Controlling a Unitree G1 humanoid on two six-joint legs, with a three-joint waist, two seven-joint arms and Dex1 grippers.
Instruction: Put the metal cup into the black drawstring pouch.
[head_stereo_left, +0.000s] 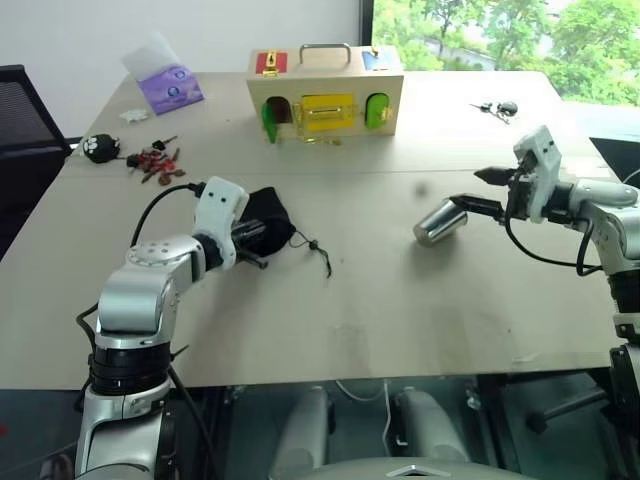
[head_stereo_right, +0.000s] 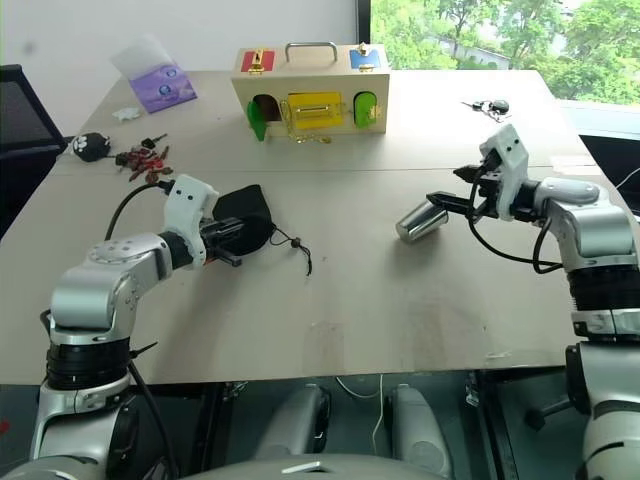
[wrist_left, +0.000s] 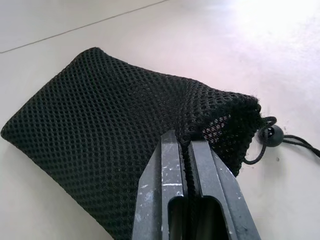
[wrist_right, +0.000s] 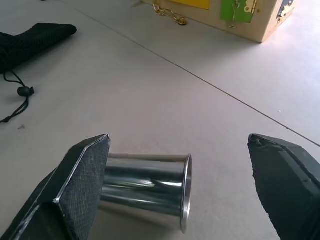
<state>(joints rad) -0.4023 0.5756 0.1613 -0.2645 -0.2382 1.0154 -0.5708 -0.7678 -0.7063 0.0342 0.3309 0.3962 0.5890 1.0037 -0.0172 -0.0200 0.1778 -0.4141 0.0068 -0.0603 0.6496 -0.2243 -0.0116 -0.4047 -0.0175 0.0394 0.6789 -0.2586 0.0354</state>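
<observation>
The black drawstring pouch (head_stereo_left: 268, 218) is a mesh bag lying on the table left of centre, its cord and toggle (head_stereo_left: 316, 247) trailing toward the middle. My left gripper (wrist_left: 186, 150) is shut on the fabric edge at the pouch's mouth (wrist_left: 215, 125). The metal cup (head_stereo_left: 440, 222) lies on its side right of centre, its rim (wrist_right: 186, 192) turned toward the right hand. My right gripper (head_stereo_left: 482, 190) is open just beside the cup, one finger (wrist_right: 82, 180) partly covering the cup's body, the other finger (wrist_right: 285, 175) off to the side.
A wooden latch box (head_stereo_left: 325, 100) with coloured doors stands at the back centre. A purple packet (head_stereo_left: 170, 85), a paw-print ball (head_stereo_left: 100, 147) and a bunch of keys (head_stereo_left: 155, 163) lie at the back left. More keys (head_stereo_left: 497, 108) lie at the back right.
</observation>
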